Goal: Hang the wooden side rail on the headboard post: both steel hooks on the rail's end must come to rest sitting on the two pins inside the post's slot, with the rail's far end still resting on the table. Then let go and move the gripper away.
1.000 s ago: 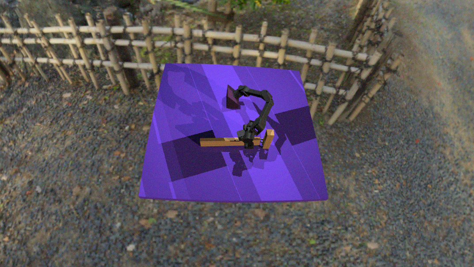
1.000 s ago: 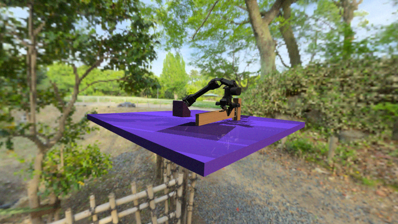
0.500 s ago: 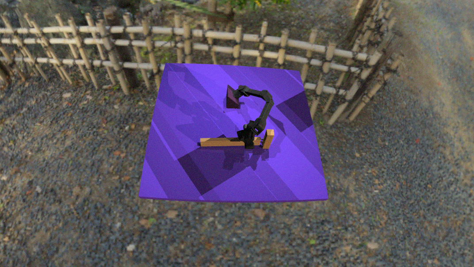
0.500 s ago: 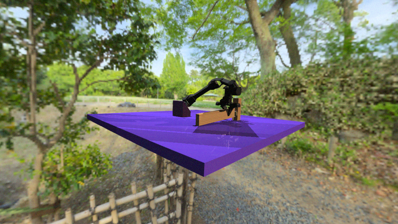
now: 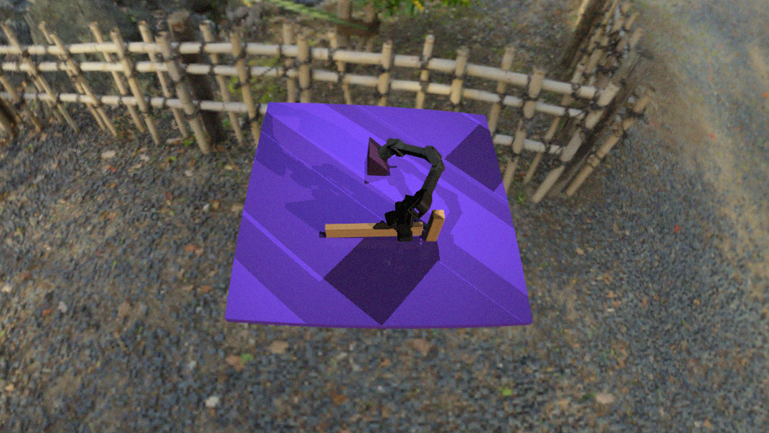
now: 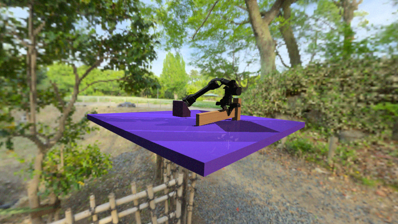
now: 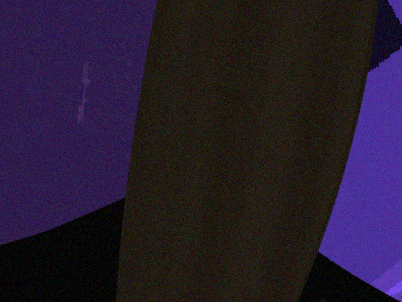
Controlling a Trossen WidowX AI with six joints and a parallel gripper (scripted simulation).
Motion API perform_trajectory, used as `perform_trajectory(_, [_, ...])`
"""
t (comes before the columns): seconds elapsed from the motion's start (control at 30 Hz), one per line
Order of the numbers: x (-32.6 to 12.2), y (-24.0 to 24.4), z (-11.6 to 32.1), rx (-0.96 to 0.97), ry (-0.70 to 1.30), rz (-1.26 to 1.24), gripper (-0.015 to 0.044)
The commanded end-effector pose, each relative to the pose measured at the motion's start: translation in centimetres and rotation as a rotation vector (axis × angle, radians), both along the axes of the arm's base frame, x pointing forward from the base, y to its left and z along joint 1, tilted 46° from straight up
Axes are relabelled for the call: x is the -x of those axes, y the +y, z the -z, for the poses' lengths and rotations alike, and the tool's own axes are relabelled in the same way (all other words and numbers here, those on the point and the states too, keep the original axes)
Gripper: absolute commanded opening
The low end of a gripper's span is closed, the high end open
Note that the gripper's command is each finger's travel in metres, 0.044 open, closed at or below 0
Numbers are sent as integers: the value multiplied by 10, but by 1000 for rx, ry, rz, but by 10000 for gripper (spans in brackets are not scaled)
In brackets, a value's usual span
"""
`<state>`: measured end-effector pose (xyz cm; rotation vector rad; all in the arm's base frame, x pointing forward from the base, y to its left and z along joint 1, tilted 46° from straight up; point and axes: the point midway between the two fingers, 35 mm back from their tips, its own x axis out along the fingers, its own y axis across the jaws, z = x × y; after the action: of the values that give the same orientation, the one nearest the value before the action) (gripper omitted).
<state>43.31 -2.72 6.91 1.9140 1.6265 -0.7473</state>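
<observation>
Nearest in the exterior view, the purple table (image 5: 280, 301) (image 6: 167, 144) (image 7: 45, 160) is carrying the work, and the far end of the wooden side rail (image 5: 349, 230) (image 6: 211, 117) (image 7: 240, 125) is apparently resting on it. Farther along, the gripper (image 5: 404, 234) (image 6: 229, 111) (image 7: 196, 216) is clamping the rail near its hook end, its fingers closing on opposite faces. Beyond, the headboard post (image 5: 435, 226) (image 6: 238, 111) is standing upright, with the rail's end lying just beside it. Grasping and bringing up to the post are evidently done; whether the hooks are sitting on the pins is not showing, so seating is remaining to be completed or confirmed, with release and withdrawal pending. No separate container is appearing; the slot, serving as receptacle, is hiding its contents. Farthest, the dark base block (image 5: 376, 162) (image 6: 177, 108) is supporting the arm.
</observation>
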Motion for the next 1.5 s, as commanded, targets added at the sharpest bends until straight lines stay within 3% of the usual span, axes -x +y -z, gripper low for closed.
perform_trajectory(0.0, [-1,-5,-4,2,-7,16,0])
perform_trajectory(1.47, [-2,-1,-8,2,-7,16,0])
